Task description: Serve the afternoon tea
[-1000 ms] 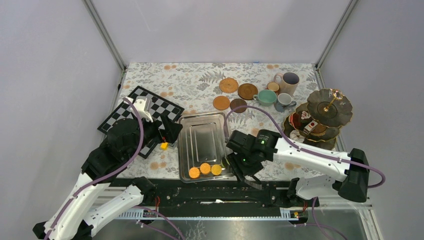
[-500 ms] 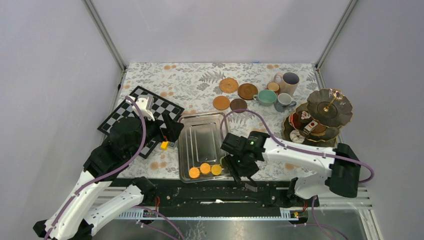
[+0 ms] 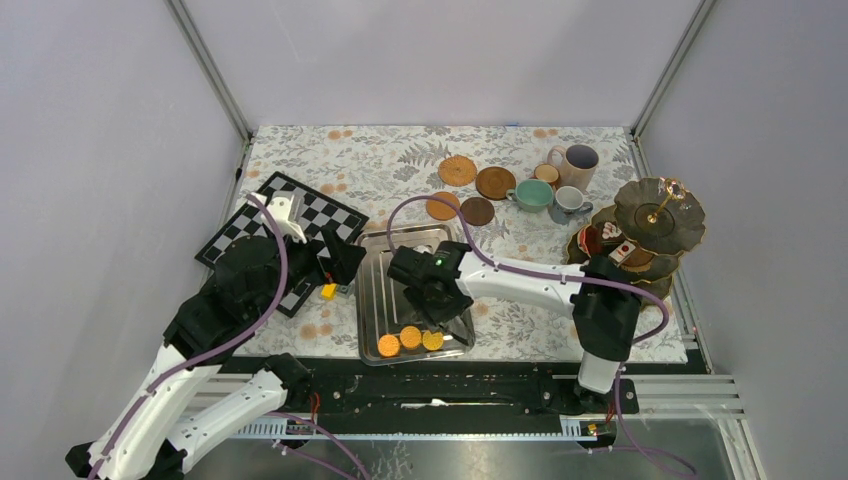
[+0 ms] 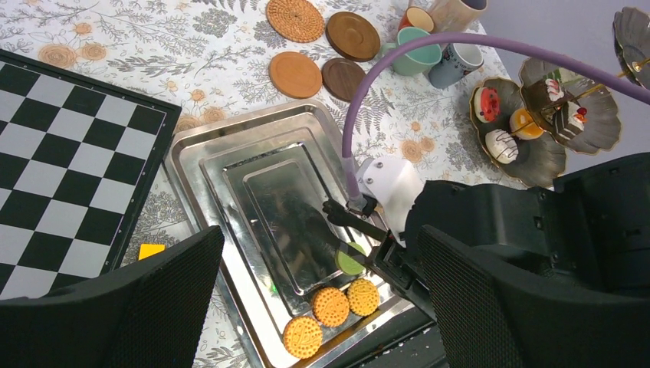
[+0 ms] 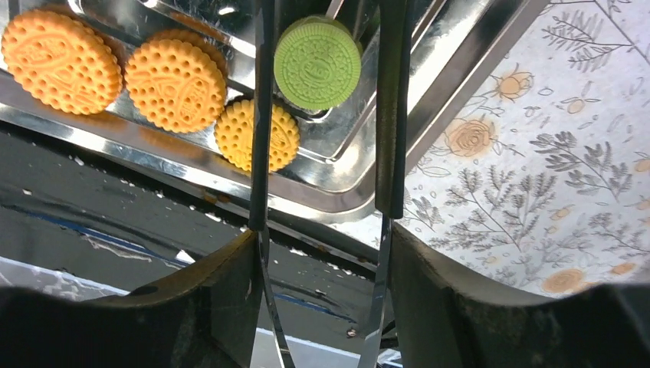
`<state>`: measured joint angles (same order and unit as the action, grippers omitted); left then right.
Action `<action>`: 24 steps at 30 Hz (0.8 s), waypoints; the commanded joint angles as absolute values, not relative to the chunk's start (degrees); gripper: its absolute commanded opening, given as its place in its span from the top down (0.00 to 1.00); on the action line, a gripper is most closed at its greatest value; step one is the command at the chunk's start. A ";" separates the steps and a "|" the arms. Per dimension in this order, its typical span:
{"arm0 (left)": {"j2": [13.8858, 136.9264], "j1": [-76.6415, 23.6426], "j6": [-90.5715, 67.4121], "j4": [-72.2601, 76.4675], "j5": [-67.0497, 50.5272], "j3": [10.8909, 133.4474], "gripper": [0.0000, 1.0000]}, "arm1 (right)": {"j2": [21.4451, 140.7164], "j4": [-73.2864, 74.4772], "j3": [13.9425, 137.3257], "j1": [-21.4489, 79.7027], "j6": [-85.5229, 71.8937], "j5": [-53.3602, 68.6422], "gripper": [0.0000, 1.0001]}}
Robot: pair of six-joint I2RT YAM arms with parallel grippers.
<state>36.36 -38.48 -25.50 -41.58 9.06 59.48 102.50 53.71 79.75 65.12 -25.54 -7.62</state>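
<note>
My right gripper (image 3: 432, 292) is over the steel tray (image 3: 398, 258), shut on metal tongs (image 5: 260, 115) with black tips. The tongs' arms stand open on either side of a green biscuit (image 5: 317, 61) lying in the tray; it also shows in the left wrist view (image 4: 350, 259). Three orange biscuits (image 3: 410, 338) lie in a row at the tray's near edge. My left gripper (image 3: 340, 262) is open and empty beside the tray's left edge. Four mugs (image 3: 533, 194) and brown coasters (image 3: 457, 170) are at the back. The three-tier stand (image 3: 655, 215) holds pastries at the right.
A chessboard (image 3: 322, 214) lies at the left under my left arm. A small yellow block (image 3: 328, 291) sits between the chessboard and the tray. The table's near rail runs just below the tray. Frame posts stand at the back corners.
My right arm has swung left and farther from the tray's near right corner to over the tray. The tongs now straddle the green biscuit. The left arm has not moved.
</note>
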 commanded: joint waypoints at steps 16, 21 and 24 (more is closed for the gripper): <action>34.71 -38.75 -25.71 -40.17 9.59 60.56 0.01 | 91.46 60.77 75.03 68.17 -20.77 -6.57 0.34; 34.58 -38.74 -25.66 -40.48 9.48 60.78 0.01 | 94.65 63.08 77.07 70.03 -22.98 -10.24 0.33; 34.31 -38.75 -25.66 -40.60 9.75 60.60 0.01 | 96.07 64.40 77.87 71.39 -23.99 -11.84 0.33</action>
